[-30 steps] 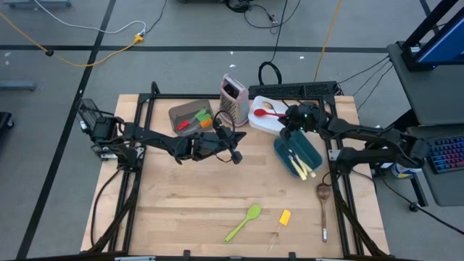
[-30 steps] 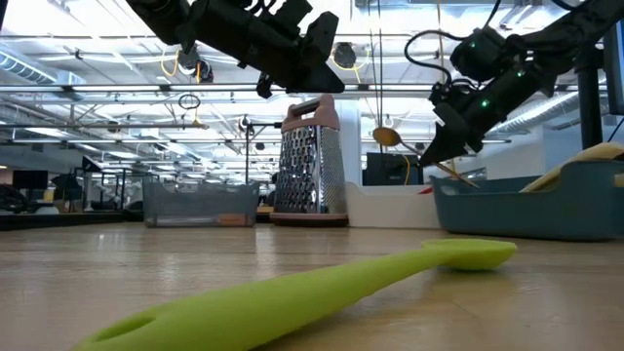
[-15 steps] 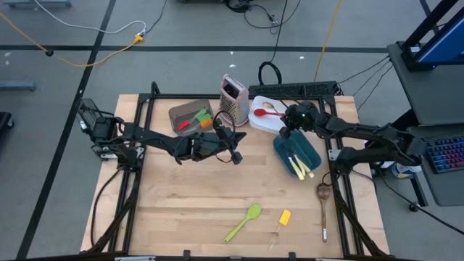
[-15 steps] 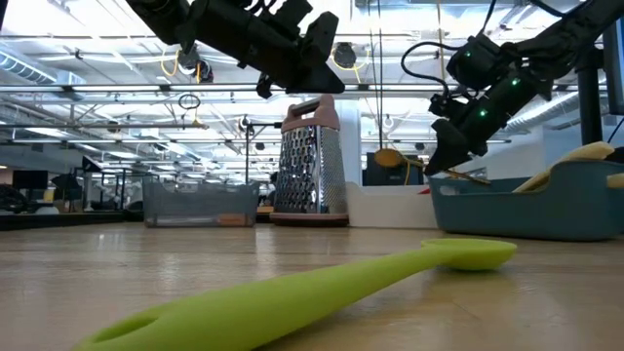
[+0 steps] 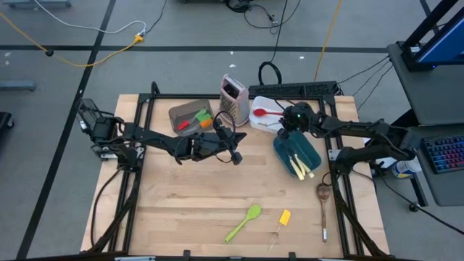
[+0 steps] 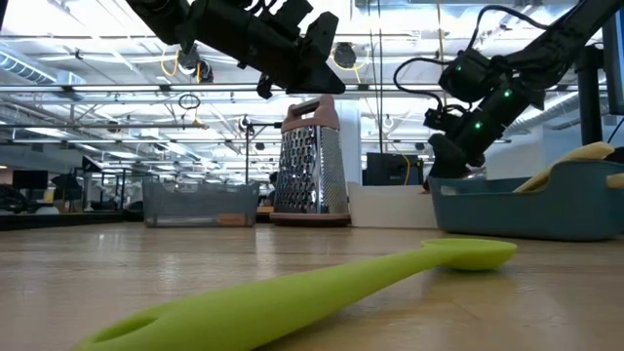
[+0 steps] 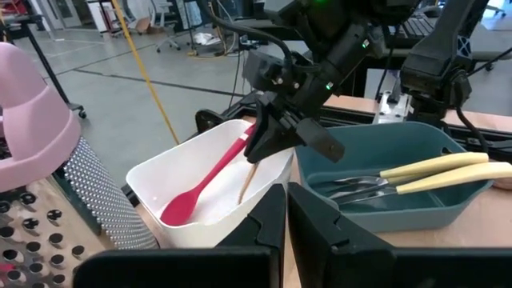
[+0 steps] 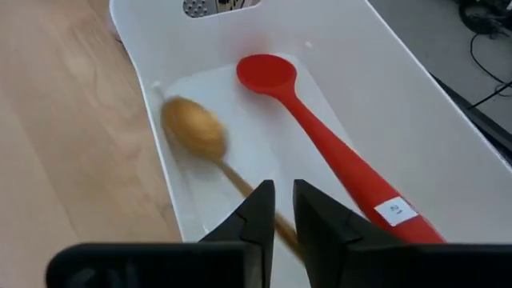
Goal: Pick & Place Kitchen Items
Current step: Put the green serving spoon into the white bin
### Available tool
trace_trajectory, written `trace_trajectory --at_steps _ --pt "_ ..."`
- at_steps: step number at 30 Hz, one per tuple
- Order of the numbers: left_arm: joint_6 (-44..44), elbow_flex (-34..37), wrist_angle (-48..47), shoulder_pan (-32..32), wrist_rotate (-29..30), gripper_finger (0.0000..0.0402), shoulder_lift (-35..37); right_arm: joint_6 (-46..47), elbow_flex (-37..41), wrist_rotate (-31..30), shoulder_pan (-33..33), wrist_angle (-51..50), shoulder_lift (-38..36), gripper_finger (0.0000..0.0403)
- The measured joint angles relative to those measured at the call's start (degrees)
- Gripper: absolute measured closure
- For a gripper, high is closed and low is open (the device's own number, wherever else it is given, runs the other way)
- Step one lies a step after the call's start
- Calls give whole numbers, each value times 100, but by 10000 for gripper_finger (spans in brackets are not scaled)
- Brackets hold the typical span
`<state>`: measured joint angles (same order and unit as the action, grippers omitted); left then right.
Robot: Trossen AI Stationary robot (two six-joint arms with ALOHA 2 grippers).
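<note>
Green silicone spoon point(image 5: 244, 222) lies nearest to you, close to the front edge of the wooden table point(image 5: 174, 210), flat and turned at a slant. Just beside it, on its right, you see a small yellow spatula point(image 5: 284, 217). A wooden spoon point(image 5: 323, 201) rests further right, by the table's right rail, apart from both.

Toward the middle of the table, the left gripper point(image 7: 286, 192) hangs above the bare wood with nothing in it; its two fingers stand almost together, with only a thin slit between them.

To its right, the teal container point(image 7: 416, 218) holds the cream-handled knives point(image 7: 432, 168), which lie side by side.

At the far side, you find the grey container point(image 5: 176, 114) with red, green and orange mini spatulas point(image 5: 196, 119) inside, then the upright metal grater point(image 5: 232, 96), then the white container point(image 8: 416, 88). The red spoon point(image 8: 320, 152) lies on the bottom of the white container. The right gripper point(image 5: 285, 130) is over this container, and the gold spoon point(image 8: 194, 128) is under it, with its bowl down in the container and its thin handle reaching up to the gripper. Whether the gripper clamps this handle or not, you cannot tell.
</note>
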<state>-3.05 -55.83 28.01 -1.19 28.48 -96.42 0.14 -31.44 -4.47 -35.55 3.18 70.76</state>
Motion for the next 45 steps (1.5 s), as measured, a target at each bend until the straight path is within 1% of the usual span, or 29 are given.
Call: trace_trajectory --at_steps 4,8,12,14,19,24,31,36,41,45 --pt "0 0 0 0 -1 380 0 2 0 0 0 114 3 370" --pt "0 0 0 0 -1 380 0 -114 0 2 0 337 0 365" --pt "0 0 0 0 -1 380 0 -231 0 41 19 631 2 344" --pt "0 0 0 0 -1 380 0 -239 0 164 68 833 0 331" --pt "-30 0 -17 0 -3 380 0 -258 0 177 318 1307 0 293" --pt "-64 0 -170 0 -12 380 0 -187 0 179 745 1417 0 268" --pt "-356 2 -307 0 -73 380 0 -172 0 179 1549 1418 0 262" --pt "-337 0 -339 0 -595 380 0 -249 2 179 2113 1472 0 261" --pt "-221 0 -414 -4 -940 380 0 -525 2 179 2667 1790 0 261" --pt "-163 0 -664 -2 -1242 380 0 -547 2 179 3042 1997 -2 261"
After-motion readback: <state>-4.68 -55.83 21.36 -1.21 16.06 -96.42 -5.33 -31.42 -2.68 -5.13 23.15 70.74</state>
